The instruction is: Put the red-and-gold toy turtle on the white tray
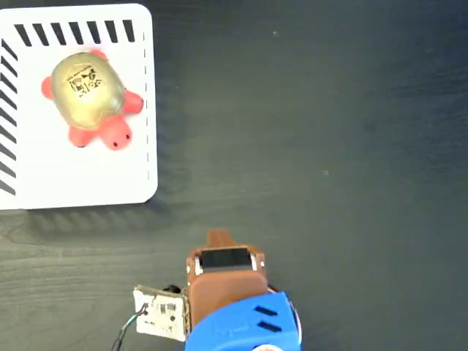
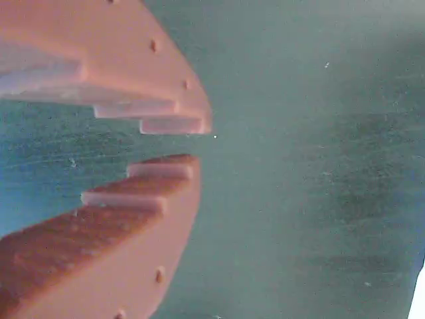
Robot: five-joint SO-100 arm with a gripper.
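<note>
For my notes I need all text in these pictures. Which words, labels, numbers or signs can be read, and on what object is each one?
Black printed mark on the gold shell of the red-and-gold toy turtle: too small and blurred to read.
Small circuit board beside the arm's base: no legible print.
White tray: only black stripes, no text.
Wrist view: no text.
</note>
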